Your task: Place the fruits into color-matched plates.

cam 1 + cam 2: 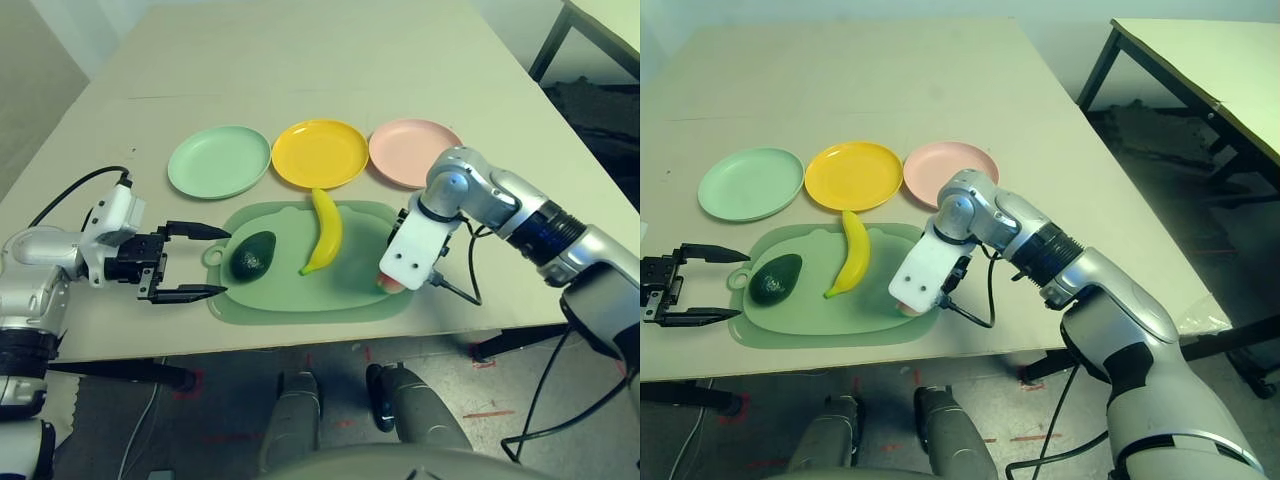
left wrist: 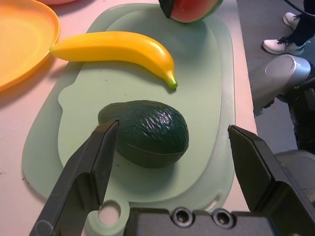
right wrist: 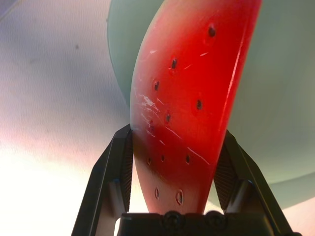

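Note:
A dark green avocado (image 1: 253, 256) lies at the left end of a green mat (image 1: 290, 296), and a yellow banana (image 1: 325, 232) lies in the mat's middle. My left gripper (image 1: 226, 262) is open just left of the avocado, one finger on either side of its near end without touching it (image 2: 147, 132). At the mat's right end my right gripper (image 3: 178, 132) points down, shut on the red watermelon wedge (image 3: 192, 93). The wedge (image 1: 390, 283) sits low over the mat. Behind the mat stand the mint green plate (image 1: 219, 161), the yellow plate (image 1: 320, 153) and the pink plate (image 1: 404, 152), each with nothing on it.
The table's front edge (image 1: 300, 345) runs just in front of the mat. A black cable (image 1: 465, 285) loops off my right wrist. Open tabletop stretches behind the plates. A second table (image 1: 1200, 60) stands off to the right.

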Robot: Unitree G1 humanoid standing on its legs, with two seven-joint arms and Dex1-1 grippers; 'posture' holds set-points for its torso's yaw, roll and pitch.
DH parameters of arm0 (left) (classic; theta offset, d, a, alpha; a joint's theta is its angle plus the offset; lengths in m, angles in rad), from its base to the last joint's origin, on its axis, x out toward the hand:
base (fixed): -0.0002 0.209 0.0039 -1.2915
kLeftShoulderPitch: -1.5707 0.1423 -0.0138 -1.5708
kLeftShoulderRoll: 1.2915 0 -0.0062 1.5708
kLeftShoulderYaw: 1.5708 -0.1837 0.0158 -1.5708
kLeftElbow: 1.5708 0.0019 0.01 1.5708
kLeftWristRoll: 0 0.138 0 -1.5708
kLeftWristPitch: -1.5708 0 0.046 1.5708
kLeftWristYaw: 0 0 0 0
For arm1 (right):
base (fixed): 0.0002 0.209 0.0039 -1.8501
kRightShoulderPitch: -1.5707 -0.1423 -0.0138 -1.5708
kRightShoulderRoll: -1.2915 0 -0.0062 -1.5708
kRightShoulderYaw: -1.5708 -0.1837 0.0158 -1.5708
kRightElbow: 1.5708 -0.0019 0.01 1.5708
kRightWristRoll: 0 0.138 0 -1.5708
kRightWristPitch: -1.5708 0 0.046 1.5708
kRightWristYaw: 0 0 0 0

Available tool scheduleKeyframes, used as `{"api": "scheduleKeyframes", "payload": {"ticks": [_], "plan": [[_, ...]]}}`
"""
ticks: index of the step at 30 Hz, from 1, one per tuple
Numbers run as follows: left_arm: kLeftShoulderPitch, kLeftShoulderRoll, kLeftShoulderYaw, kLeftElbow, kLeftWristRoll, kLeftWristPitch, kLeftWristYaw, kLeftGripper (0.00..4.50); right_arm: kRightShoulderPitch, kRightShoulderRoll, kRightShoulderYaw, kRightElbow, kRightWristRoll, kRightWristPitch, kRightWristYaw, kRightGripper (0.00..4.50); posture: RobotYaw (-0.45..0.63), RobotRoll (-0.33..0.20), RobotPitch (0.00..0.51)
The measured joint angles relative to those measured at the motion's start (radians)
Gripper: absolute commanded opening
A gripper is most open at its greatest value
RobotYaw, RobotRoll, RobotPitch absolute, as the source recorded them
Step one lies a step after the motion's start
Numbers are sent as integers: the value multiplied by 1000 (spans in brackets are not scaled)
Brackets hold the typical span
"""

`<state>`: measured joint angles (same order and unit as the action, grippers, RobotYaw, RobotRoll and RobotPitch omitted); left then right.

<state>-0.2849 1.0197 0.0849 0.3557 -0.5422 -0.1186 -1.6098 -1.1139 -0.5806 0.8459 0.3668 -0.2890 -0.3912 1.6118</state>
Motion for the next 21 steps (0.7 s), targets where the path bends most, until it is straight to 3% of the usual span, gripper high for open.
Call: {"api": "scheduleKeyframes", "payload": {"ticks": [5, 12, 16, 21], "plan": [[-3, 0, -2, 0, 1, 0, 0, 4500, -78, -24, 3, 36, 29, 3, 0, 2345, -21, 0, 163], [-22, 0, -3, 1, 2, 16, 0, 4500, -87, -34, 28, 47, 96, 36, 0, 2345, -10, 0, 159], [-44, -15, 17, -14, -2, 102, 40, 4500, -206, 76, -42, 335, 59, 51, -88, 2345, -7, 0, 161], [-34, -22, 50, -76, -4, 203, 128, 4500, -346, 128, -110, 675, -43, 29, -288, 2345, -2, 0, 162]]}}
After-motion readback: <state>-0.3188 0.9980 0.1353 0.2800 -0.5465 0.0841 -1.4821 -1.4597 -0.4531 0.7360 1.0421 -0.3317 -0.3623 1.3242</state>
